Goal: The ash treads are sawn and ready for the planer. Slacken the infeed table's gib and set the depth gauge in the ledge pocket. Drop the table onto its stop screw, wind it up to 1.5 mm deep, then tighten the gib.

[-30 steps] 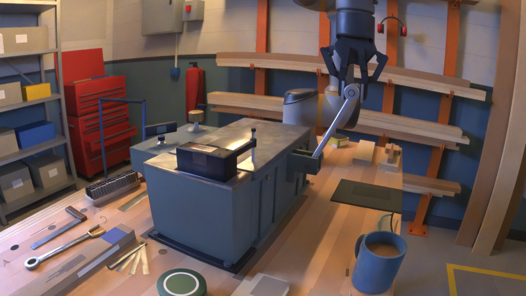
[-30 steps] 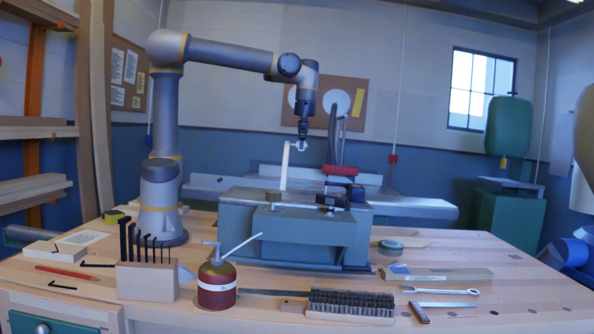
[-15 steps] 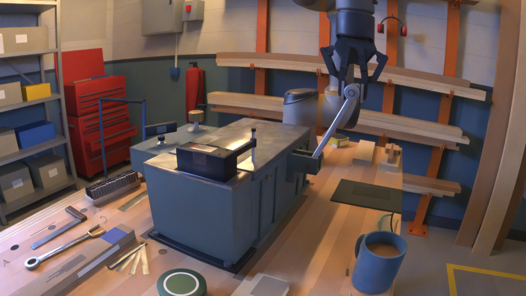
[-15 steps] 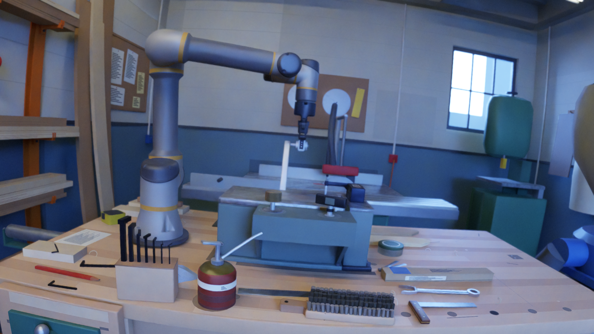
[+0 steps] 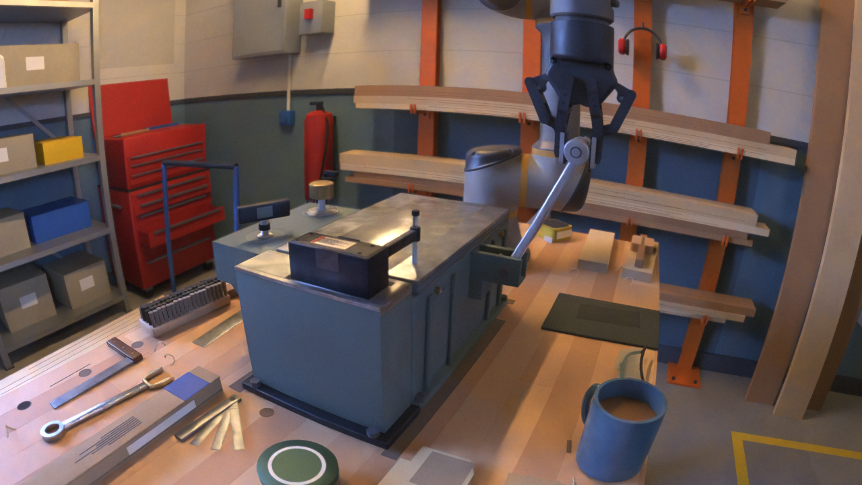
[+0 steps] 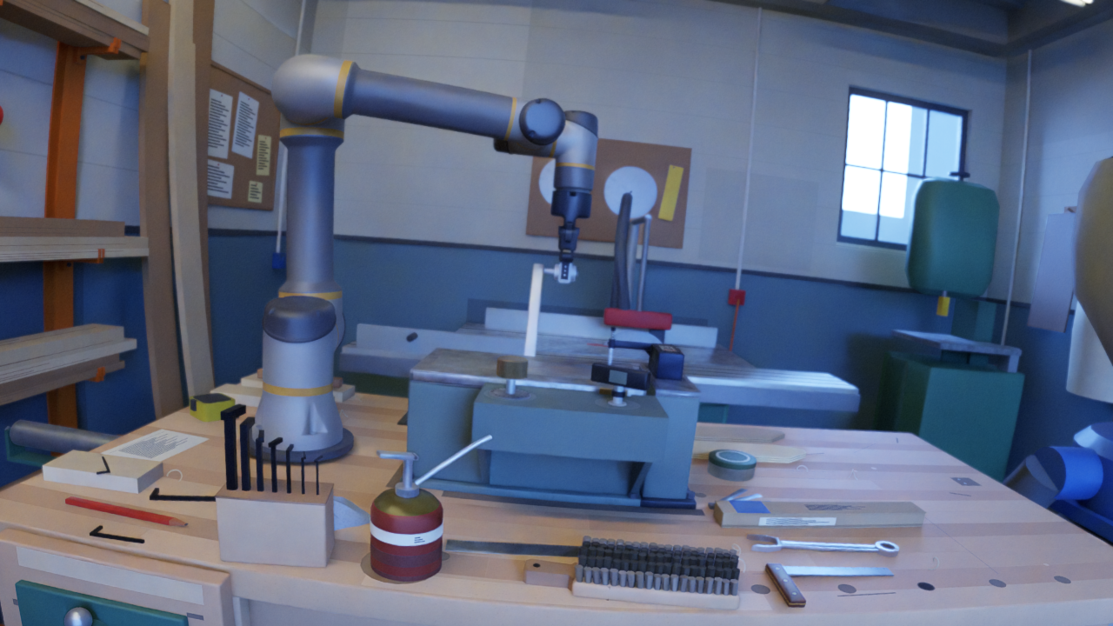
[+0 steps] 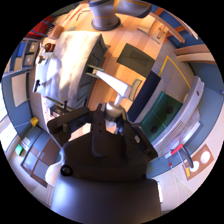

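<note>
On the workbench sits the grey-blue planer [image 5: 374,283], and the depth gauge [image 5: 346,258], a black block with a thin probe, rests on its table near the front edge. The infeed table's height lever [image 5: 545,208], a long pale handle, rises at a slant from a bracket on the planer's right side. The lever's round knob [image 5: 575,151] is clamped in my gripper [image 5: 577,154] [image 6: 566,269] [image 7: 113,115], which hangs straight down over it. A brass-topped handwheel [image 5: 321,192] [image 6: 511,367] stands on the lower ledge at the planer's far end.
A blue mug [image 5: 621,425] of coffee stands at the bench's right front edge, behind it a dark mat [image 5: 603,313]. A wire brush [image 5: 184,301], square, spanner [image 5: 102,405] and oil can [image 6: 405,529] lie around the planer. Timber racks line the wall behind my arm.
</note>
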